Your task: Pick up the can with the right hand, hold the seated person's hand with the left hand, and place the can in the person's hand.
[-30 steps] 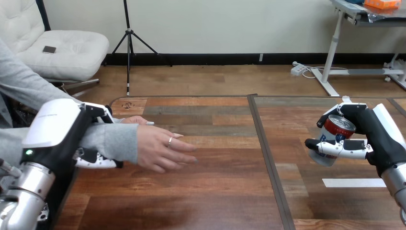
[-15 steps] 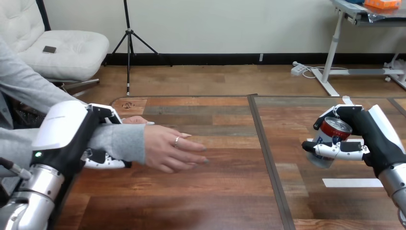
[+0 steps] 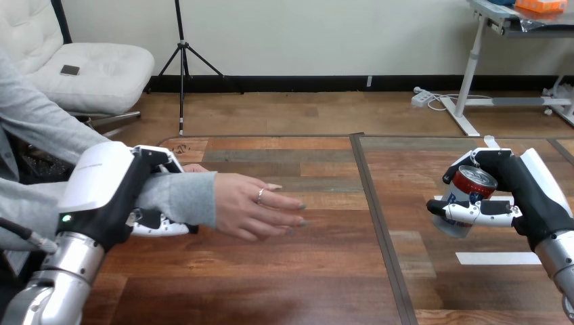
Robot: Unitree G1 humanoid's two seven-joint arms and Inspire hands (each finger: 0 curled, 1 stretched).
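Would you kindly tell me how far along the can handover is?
Done: the right hand is curled round the can, which is tilted. In hand: the left hand is curled round the person's forearm, over the sleeve. Left: bringing the can across to the person's hand, which lies palm down and well apart from it.

- The left hand point(image 3: 108, 196) covers part of the person's forearm point(image 3: 181, 196), so where they touch is hidden
- A finger of the right hand point(image 3: 533, 195) hides the middle of the can point(image 3: 474, 181)
- The person's arm point(image 3: 27, 200) runs off the left edge
- The right arm point(image 3: 559, 263) is cut off at the bottom right corner
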